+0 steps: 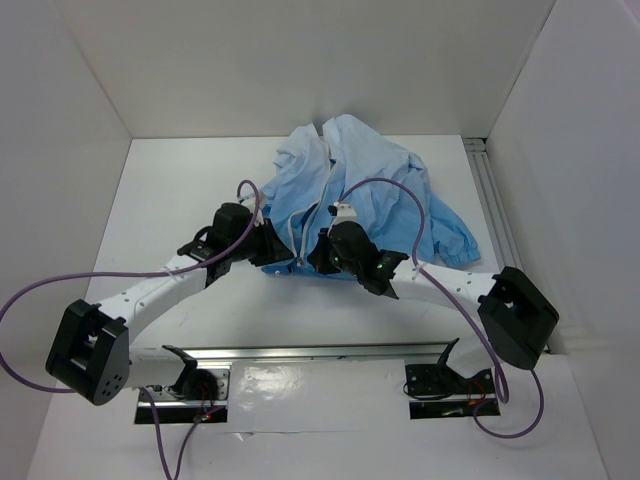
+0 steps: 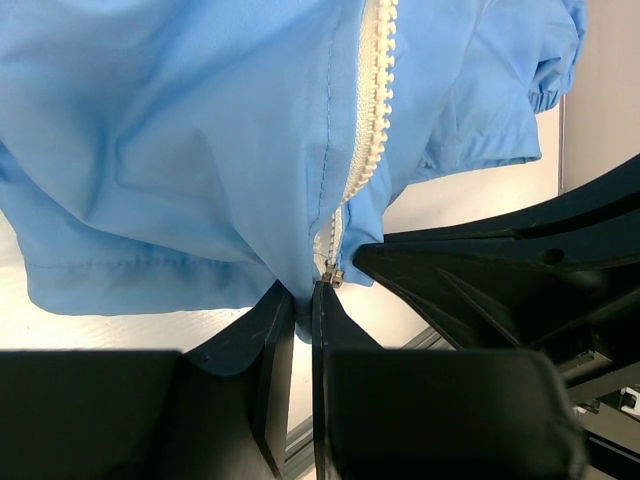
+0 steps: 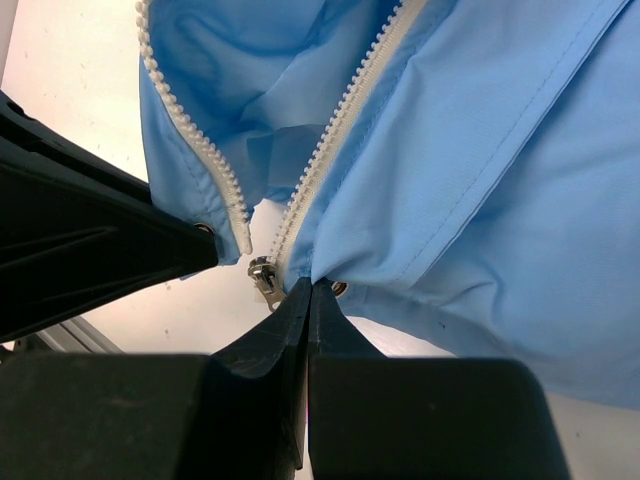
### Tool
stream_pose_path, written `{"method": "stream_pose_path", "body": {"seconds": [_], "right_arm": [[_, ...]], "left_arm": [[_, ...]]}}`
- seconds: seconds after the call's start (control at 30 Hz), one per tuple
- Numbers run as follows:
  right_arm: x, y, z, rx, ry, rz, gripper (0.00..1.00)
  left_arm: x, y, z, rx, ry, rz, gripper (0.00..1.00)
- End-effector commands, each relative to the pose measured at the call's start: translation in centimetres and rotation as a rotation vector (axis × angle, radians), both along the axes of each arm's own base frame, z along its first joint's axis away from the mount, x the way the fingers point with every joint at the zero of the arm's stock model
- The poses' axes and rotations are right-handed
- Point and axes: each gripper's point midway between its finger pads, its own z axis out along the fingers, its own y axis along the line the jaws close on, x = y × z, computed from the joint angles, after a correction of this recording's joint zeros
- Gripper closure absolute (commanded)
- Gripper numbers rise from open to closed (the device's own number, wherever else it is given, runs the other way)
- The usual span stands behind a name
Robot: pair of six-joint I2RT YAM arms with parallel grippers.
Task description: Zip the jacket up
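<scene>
The light-blue jacket (image 1: 360,195) lies crumpled at the back middle of the white table, its front open. My left gripper (image 1: 280,255) is shut on the hem of one front edge, right beside the bottom end of the whitish zipper strip (image 2: 368,120); the fabric is pinched between its fingertips (image 2: 303,292). My right gripper (image 1: 315,258) is shut on the hem of the other front edge (image 3: 309,287), next to a metal snap (image 3: 338,289). The metal zipper slider (image 3: 263,272) hangs at the bottom of that edge's strip (image 3: 340,130). The other strip (image 3: 195,150) ends just apart from it.
The two grippers are close together at the jacket's near hem; each shows in the other's wrist view (image 3: 100,250) (image 2: 500,290). White walls enclose the table. A metal rail (image 1: 330,352) runs along the near edge and another (image 1: 492,200) along the right. Purple cables (image 1: 420,205) loop over the arms.
</scene>
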Motion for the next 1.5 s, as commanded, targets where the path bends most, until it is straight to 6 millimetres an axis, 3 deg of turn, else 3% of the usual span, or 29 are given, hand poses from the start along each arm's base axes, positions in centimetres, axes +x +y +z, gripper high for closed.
{"method": "stream_pose_path", "body": {"seconds": [0.0,0.63,1.47], "right_arm": [[0.2,1.0,1.5,0.041,-0.028,0.013,1.00],[0.5,1.1,1.9,0.045,-0.037,0.005,1.00],[0.9,1.1,2.4,0.052,-0.045,-0.015,1.00]], "left_arm": [[0.6,-0.4,2.1,-0.038,-0.067,0.002,1.00],[0.2,-0.5,0.9,-0.035,-0.038,-0.013,1.00],[0.1,-0.8,0.8,-0.034,-0.044,-0.038,1.00]]}}
